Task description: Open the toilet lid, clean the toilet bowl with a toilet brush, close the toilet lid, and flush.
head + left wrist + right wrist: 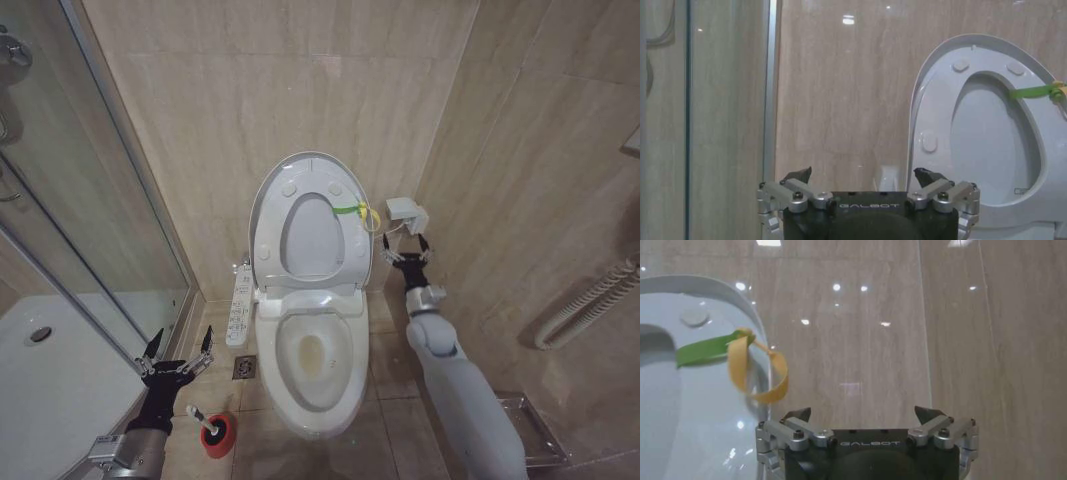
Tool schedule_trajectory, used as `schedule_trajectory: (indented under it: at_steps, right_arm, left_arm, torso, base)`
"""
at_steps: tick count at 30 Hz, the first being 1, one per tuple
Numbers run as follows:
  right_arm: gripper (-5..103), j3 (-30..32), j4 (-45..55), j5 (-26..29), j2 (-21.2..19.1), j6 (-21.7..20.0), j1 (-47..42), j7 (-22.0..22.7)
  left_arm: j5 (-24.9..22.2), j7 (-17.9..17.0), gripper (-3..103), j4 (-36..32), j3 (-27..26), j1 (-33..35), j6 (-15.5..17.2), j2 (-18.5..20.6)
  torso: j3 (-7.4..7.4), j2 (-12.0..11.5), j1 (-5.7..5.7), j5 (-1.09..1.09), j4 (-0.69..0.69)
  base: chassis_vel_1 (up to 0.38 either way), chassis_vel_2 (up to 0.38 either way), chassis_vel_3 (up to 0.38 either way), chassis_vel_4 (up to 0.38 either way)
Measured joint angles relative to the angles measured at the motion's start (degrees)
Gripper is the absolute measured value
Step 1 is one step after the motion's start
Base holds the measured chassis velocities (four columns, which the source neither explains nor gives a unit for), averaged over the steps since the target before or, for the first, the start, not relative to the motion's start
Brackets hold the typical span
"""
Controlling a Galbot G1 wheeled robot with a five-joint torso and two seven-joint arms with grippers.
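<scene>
White toilet lid [300, 190] stands raised against the wall above the toilet bowl [312, 370]. Right claw [405, 248], open, hangs beside its banded edge; left claw [178, 350], open, above the floor-standing toilet brush [203, 420].

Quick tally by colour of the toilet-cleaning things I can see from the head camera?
White: 3 - toilet lid raised, toilet bowl, toilet brush.
Red: 1 - holder cup on the floor, brush standing in it.
Yellow-green: 1 - band on the lid's edge.
Total: 5.
</scene>
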Motion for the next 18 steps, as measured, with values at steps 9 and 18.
schedule_trajectory:
  at_steps: [9,18]
  right_arm:
    - [100,-0.1,-4.9,0.3,-0.2,-0.2,6.3,0.4]
    - [100,-0.1,-10.8,0.0,-0.2,0.2,10.9,0.3]
  left_arm:
    - [0.0,0.0,100,0.0,0.0,0.0,0.0,0.0]
    - [0.0,0.0,100,0.0,0.0,0.0,0.0,0.0]
  torso:
    - [0.00,0.0,0.00,0.00,-0.01]
    - [0.00,0.0,-0.01,-0.01,-0.01]
  base:
    - [0.000,0.000,0.000,0.000]
    - [0.000,0.000,0.000,0.000]
